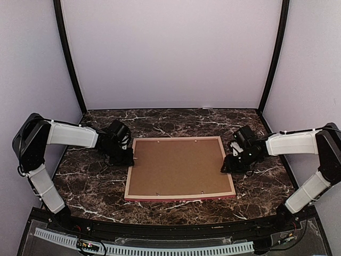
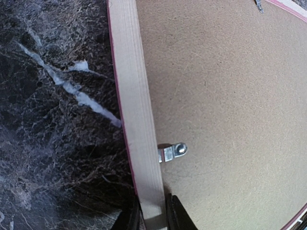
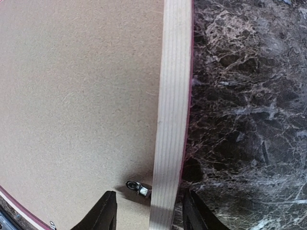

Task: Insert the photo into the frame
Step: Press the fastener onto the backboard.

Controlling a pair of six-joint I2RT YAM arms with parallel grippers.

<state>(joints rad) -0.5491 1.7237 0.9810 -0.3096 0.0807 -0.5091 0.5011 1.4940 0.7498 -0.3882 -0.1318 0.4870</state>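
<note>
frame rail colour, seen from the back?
The frame rail is pale bare wood, thin pink outer edge; clearest in left wrist view.

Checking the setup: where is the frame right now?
The frame lies back up at mid-table in the top view, between the left fingers and right fingers, holding the backing board.

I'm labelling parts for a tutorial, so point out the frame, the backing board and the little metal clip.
frame (image 2: 136,110), left wrist view, on its light wood rail.
backing board (image 1: 178,165), top external view, on its brown middle.
metal clip (image 2: 172,152), left wrist view, on its silver tab.
</note>
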